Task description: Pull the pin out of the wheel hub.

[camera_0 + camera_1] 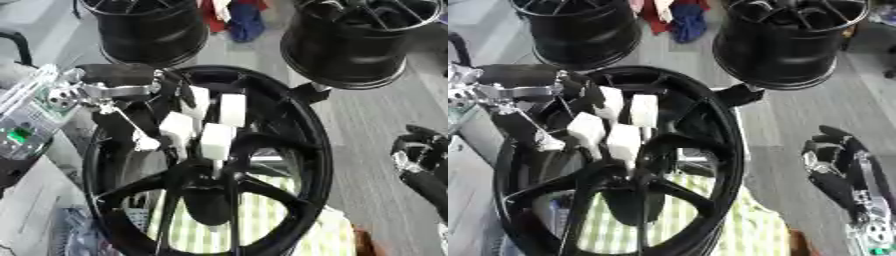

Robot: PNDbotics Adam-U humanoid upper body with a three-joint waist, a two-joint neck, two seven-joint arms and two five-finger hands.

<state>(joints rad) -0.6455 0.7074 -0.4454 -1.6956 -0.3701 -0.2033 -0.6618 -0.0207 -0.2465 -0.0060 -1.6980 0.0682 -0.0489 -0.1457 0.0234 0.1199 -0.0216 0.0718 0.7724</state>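
A: Where are we with the pin?

B: Our left hand (199, 122) is above the hub (302, 150), white-tipped fingers bunched over the centre. A thin pale stem, likely the pin (216, 169), shows just under them.

A: Are we holding it?

B: We judge the fingers are pinching it, but it isn't out yet; the pull is left.

A: And our right hand (833, 152)?

B: Idle at the right edge, fingers curled, holding nothing.

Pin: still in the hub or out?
Still in the hub. The left hand has white-tipped fingers bunched just above the hub of the black wheel, with a thin pale stem, likely the pin, showing just under them.
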